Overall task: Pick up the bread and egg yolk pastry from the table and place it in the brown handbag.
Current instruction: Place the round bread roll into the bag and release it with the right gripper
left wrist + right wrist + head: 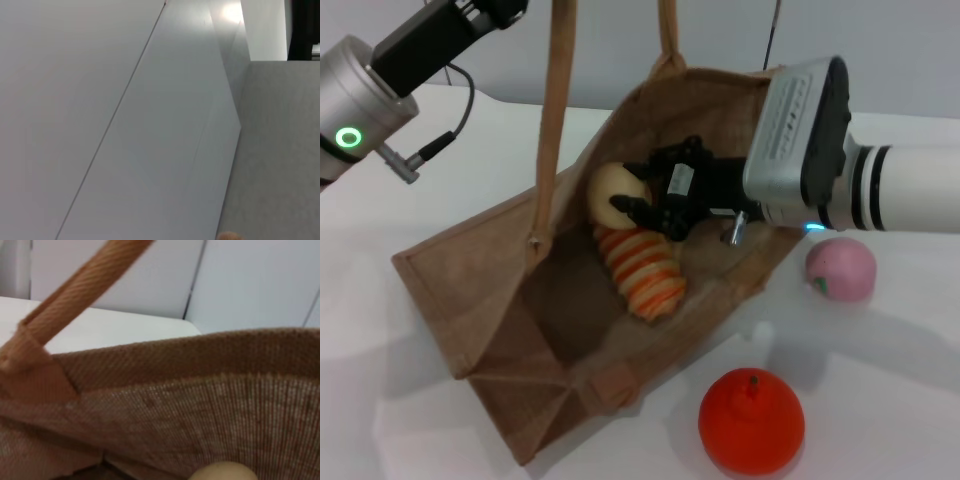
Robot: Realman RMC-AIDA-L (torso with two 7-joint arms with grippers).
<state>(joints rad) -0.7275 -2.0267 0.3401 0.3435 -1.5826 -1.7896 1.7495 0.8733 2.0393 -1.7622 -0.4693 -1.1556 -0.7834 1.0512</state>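
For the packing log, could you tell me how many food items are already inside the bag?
2: the bread lies inside the brown handbag, and the egg yolk pastry sits just behind it at the right gripper. Bag folds might hide others.

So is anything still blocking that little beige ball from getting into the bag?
Nothing visible does. The right gripper is already inside the brown handbag, at the egg yolk pastry, which sits just above the bread.

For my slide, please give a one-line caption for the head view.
Right tool inside the brown handbag at the egg yolk pastry, beside the bread.
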